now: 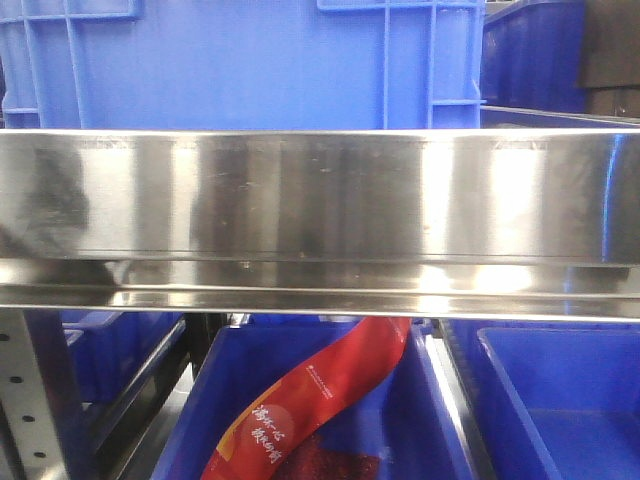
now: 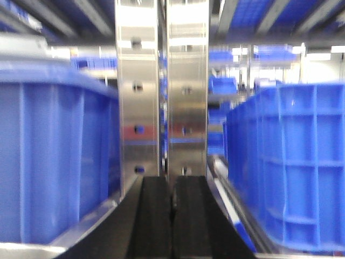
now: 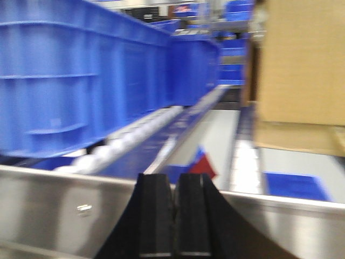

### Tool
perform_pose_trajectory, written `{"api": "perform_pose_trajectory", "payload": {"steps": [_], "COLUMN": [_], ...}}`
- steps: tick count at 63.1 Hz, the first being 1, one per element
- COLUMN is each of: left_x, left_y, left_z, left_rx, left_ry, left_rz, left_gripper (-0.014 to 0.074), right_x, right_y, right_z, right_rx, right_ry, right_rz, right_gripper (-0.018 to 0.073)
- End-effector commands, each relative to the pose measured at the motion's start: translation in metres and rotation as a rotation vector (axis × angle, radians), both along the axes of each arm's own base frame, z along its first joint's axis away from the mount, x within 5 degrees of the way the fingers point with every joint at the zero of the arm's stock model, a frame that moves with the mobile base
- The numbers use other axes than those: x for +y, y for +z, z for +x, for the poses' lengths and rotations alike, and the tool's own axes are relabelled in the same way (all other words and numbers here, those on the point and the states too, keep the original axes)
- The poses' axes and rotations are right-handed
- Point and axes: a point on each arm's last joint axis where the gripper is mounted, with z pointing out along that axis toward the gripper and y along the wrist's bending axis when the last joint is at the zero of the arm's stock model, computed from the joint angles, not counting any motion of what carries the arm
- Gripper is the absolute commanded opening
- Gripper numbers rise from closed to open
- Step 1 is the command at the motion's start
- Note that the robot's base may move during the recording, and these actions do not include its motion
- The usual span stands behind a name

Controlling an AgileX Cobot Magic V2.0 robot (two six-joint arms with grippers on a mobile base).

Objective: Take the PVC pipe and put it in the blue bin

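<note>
The PVC pipe is out of view in every frame. My left gripper is shut and empty, its black fingers pressed together, pointing at two steel rack posts between a blue bin on the left and another blue bin on the right. My right gripper is shut and empty, held just above a steel shelf rail, with a large blue bin to its left. The front view shows neither gripper.
The front view is filled by a steel shelf beam, with a blue bin above and blue bins below, one holding a red packet. A cardboard box stands right of the right gripper. White rollers run alongside.
</note>
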Motion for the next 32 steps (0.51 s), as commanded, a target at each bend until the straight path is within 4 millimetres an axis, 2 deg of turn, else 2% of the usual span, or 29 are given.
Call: {"api": "perform_pose_trajectory", "payload": {"steps": [1,32], "left_x": [0.0005,0.0005], "left_y": [0.0040,0.0046], "left_z": [-0.0020,-0.0022], "left_rx": [-0.040,-0.047], "left_ry": [0.005,0.006], "left_rz": [-0.009,-0.009], "left_gripper": [-0.0111,-0.0111], "right_x": [-0.0034,-0.0070], "right_y": [0.0011,0.0011], "right_z": [-0.0005,-0.0010], "right_rx": [-0.021,-0.021], "right_ry": [-0.059,-0.122], "right_rz": [-0.004,-0.005], "right_gripper": [-0.0162,-0.0162]}}
